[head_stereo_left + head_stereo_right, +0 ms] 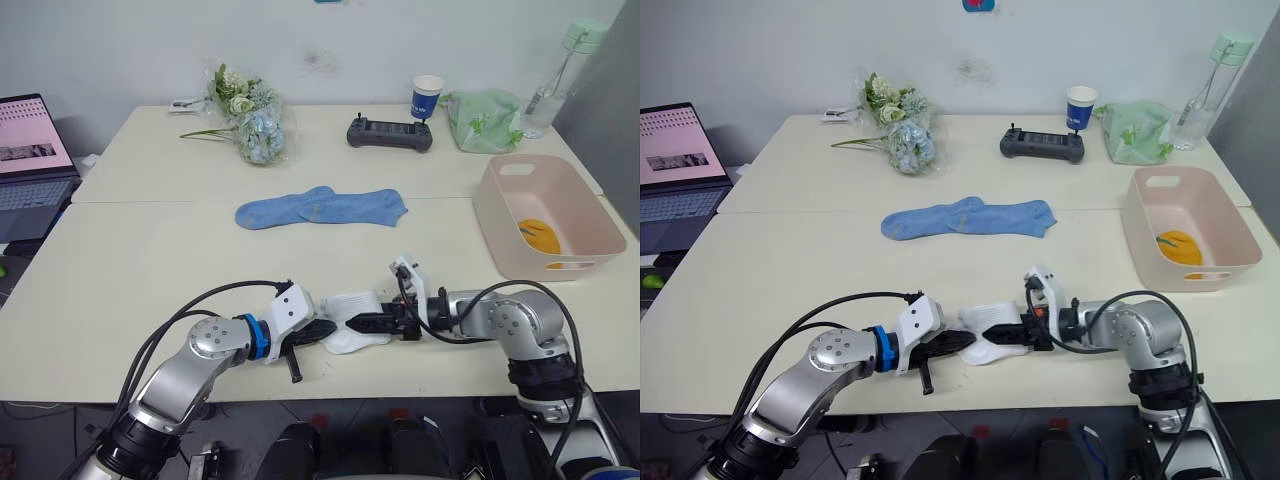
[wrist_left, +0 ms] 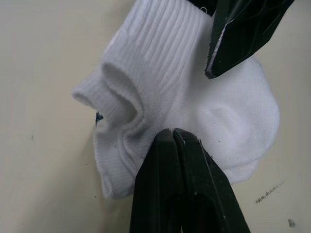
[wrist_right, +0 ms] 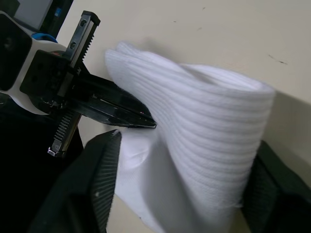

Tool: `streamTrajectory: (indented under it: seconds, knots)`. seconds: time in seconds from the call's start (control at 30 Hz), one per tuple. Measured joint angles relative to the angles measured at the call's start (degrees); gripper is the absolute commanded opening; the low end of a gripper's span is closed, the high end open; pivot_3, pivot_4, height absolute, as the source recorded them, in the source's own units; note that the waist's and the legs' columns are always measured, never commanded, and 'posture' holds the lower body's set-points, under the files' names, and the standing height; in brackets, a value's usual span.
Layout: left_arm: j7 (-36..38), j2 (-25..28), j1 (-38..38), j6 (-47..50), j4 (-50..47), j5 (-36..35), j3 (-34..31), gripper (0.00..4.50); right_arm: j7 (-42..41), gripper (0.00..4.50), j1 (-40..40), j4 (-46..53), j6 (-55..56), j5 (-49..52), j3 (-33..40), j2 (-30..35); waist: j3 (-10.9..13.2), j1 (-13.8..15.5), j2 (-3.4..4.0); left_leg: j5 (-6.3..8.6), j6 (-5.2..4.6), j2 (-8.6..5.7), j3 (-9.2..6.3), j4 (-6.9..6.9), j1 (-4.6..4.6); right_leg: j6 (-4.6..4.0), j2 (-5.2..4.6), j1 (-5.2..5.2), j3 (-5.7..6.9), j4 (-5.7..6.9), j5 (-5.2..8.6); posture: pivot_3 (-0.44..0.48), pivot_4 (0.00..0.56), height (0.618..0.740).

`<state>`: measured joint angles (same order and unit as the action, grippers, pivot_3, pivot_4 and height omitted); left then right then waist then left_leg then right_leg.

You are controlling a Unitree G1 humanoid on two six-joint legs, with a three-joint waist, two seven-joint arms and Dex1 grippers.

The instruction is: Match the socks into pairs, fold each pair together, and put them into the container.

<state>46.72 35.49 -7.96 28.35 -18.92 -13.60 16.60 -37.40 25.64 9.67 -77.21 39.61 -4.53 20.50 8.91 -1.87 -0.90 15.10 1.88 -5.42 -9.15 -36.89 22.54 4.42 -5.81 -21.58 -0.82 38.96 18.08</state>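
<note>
White socks [image 1: 355,325]: bunched together near the front edge of the table [image 1: 150,270], between the two grippers.
Left gripper [image 1: 325,332]: fingers pressed together, tips nipping the near edge of the white bundle from the robot's left.
Right gripper [image 1: 352,322]: fingers spread, one on each side of the bundle's folded ribbed part, reaching in from the robot's right.
Left wrist view: closed black fingers [image 2: 177,184] meeting at the fabric; a rolled cuff with a small dark mark at its edge; a dark tip of the other gripper [image 2: 243,34] lying on the far side of the bundle.
Right wrist view: ribbed fold of the white socks [image 3: 209,141] standing between its two wide-apart fingers [image 3: 99,179]; the left gripper's thin closed tips [image 3: 141,119] poking into the fold from the opposite side.
Head views: the wider table, not seen from the wrists.
Blue socks [image 1: 320,208]: lying flat and overlapped in a long strip mid-table, well apart from both grippers.
Container [image 1: 545,215]: pale pink tub at the table's right side, beyond the right arm.
Mustard-orange socks [image 1: 540,236]: inside the tub, on its floor.
Far edge of table: bouquet of flowers [image 1: 245,115], black controller [image 1: 390,133], blue-and-white paper cup [image 1: 427,97], pale green bag [image 1: 485,120], clear bottle [image 1: 560,75].
Laptop [image 1: 30,160]: open, off the table's left end.
</note>
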Motion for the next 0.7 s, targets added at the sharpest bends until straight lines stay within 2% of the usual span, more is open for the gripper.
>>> streamTrajectory:
  seconds: [0.2, 0.37, 0.4, 0.47, 0.6, 0.7]
  knots:
    - [0.07, 0.01, 0.32, 0.04, -0.16, -0.38, -0.54, 0.00, 0.01, 0.12, 0.00, -0.03, 0.21, -0.01, 0.00, -0.31, 0.00, -0.02, 0.00, 0.00, 0.00, 0.00, 0.00, 0.00, 0.00, 0.00, 0.00, 0.00, -0.01, 0.00, 0.00, 0.000, 0.150, 0.740]
    - [0.10, -0.54, 0.54, -0.53, 0.39, -0.76, -1.21, 0.00, -0.01, 0.03, -0.01, -0.12, 0.92, -0.08, 0.00, -0.28, 0.00, -0.02, 0.00, 0.00, 0.00, 0.00, 0.01, 0.00, 0.01, 0.00, 0.00, -0.01, -0.01, 0.00, 0.00, 0.000, 0.150, 0.740]
    - [0.08, -1.09, 0.71, -0.94, 0.66, -1.22, -1.70, 0.19, -0.02, 0.01, -0.01, -0.12, 1.24, -0.08, 0.01, -0.23, 0.00, 0.00, 0.00, 0.00, 0.00, 0.00, 0.00, 0.00, 0.02, 0.00, 0.00, -0.01, 0.00, 0.00, 0.00, 0.000, 0.150, 0.740]
    - [0.15, -2.05, 1.29, -0.69, 0.79, -3.34, -3.93, 0.60, -0.15, 0.00, -0.05, -0.07, 1.78, 0.04, 0.45, 0.07, 0.02, 0.00, -0.01, 0.00, 0.00, 0.00, -0.01, -0.02, 0.10, 0.00, 0.00, -0.09, 0.00, 0.01, 0.00, 0.000, 0.150, 0.740]
    - [1.53, -0.45, 0.77, 2.85, -2.88, -10.14, -11.09, 1.90, -0.99, 0.00, -0.06, 0.38, 3.18, 0.93, 4.07, 2.98, 0.03, 0.05, -0.01, -0.01, 0.01, -0.02, -0.01, -0.06, 0.26, 0.00, -0.01, -0.21, 0.02, 0.01, 0.00, 0.000, 0.150, 0.740]
    - [1.97, 0.38, -2.80, 7.28, -5.72, -15.77, -14.61, 2.85, -0.95, 0.00, 1.44, 0.71, 3.79, 2.09, 7.50, 3.90, 0.05, 0.06, -0.02, -0.01, 0.01, -0.02, -0.01, -0.07, 0.27, 0.00, -0.01, -0.21, 0.04, 0.02, 0.00, 0.000, 0.150, 0.740]
